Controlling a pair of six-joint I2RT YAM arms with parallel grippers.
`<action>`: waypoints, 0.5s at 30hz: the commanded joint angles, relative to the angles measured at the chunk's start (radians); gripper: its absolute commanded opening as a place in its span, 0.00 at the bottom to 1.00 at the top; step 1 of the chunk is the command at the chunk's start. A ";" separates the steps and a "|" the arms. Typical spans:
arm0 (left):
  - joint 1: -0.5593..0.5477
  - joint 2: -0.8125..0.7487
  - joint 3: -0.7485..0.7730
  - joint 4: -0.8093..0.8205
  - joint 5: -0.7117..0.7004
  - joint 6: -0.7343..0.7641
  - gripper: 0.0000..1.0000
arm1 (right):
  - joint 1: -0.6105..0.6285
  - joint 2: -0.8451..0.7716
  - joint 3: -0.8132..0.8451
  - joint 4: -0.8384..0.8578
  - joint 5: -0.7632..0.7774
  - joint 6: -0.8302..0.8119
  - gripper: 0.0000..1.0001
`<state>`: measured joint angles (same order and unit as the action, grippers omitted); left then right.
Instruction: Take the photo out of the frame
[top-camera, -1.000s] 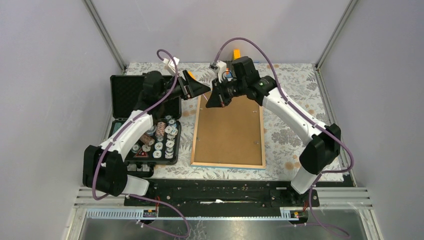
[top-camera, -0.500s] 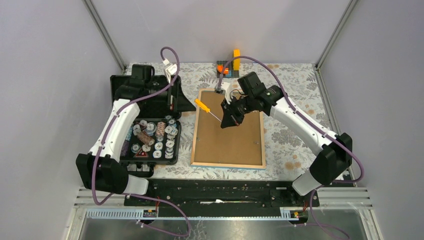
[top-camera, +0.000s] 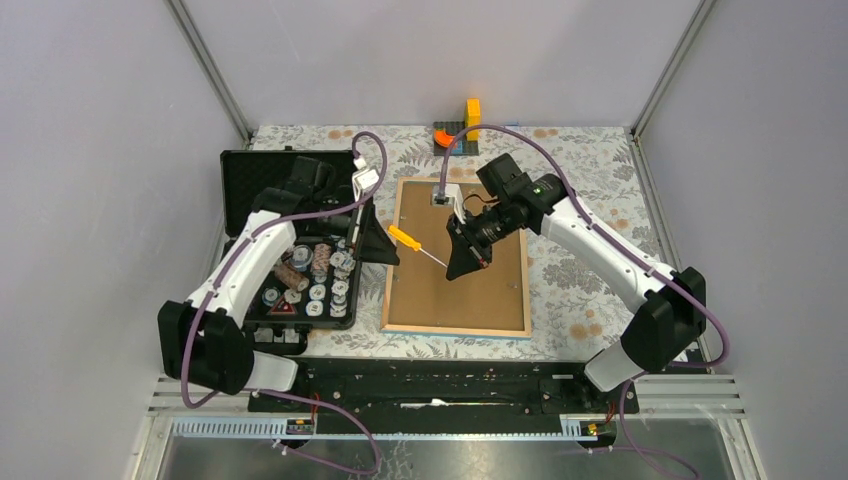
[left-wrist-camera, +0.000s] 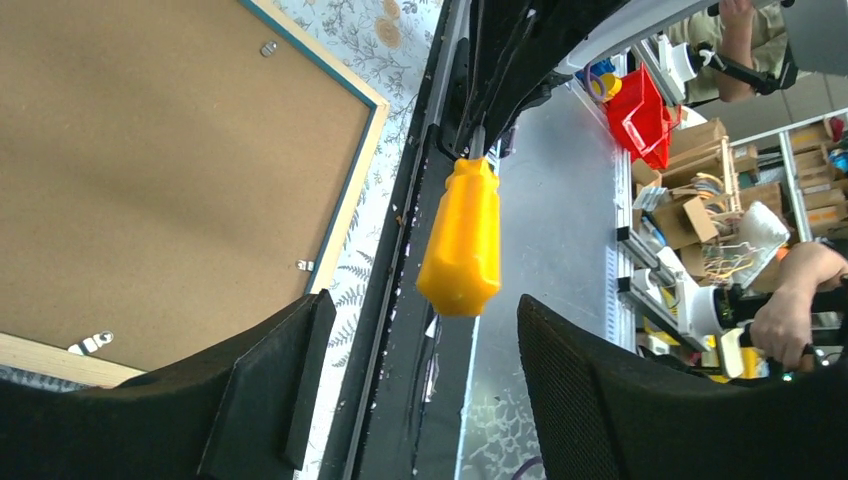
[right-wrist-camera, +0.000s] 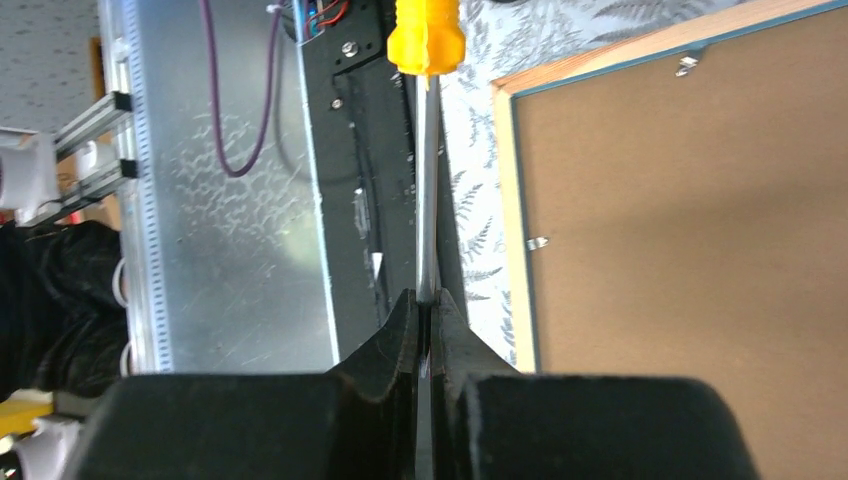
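Observation:
The frame (top-camera: 458, 262) lies face down mid-table, its brown fibreboard back up; it also shows in the left wrist view (left-wrist-camera: 150, 170) and the right wrist view (right-wrist-camera: 690, 200). The photo is hidden under the back. My right gripper (top-camera: 464, 260) hovers over the frame, shut on the metal shaft (right-wrist-camera: 426, 200) of a yellow-handled screwdriver (top-camera: 404, 237). My left gripper (top-camera: 378, 245) is open just left of the frame. The yellow handle (left-wrist-camera: 462, 240) hangs just beyond its open fingertips (left-wrist-camera: 310, 330), untouched. In the right wrist view the gripper (right-wrist-camera: 428, 305) pinches the shaft.
An open black case (top-camera: 248, 178) with several small parts stands left of the frame. Orange and yellow blocks (top-camera: 462, 122) sit at the back edge. Small metal clips (right-wrist-camera: 537, 243) stick up along the frame's back rim, one near the corner (left-wrist-camera: 90, 343).
My left gripper swung toward the front, close to the screwdriver handle. My right gripper, still holding the screwdriver, shifted a little nearer over the frame.

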<state>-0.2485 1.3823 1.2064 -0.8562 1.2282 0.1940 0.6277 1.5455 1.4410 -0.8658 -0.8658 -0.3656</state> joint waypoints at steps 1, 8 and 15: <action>-0.012 -0.083 -0.016 0.066 0.059 0.084 0.73 | 0.007 -0.030 -0.029 -0.061 -0.131 -0.044 0.00; -0.098 -0.158 -0.067 0.206 0.011 -0.003 0.70 | 0.029 -0.027 -0.034 -0.118 -0.166 -0.092 0.00; -0.152 -0.168 -0.104 0.290 0.002 -0.073 0.56 | 0.045 -0.025 -0.027 -0.154 -0.188 -0.129 0.00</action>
<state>-0.3851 1.2324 1.1217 -0.6674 1.2266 0.1623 0.6575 1.5455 1.3991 -0.9798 -0.9974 -0.4496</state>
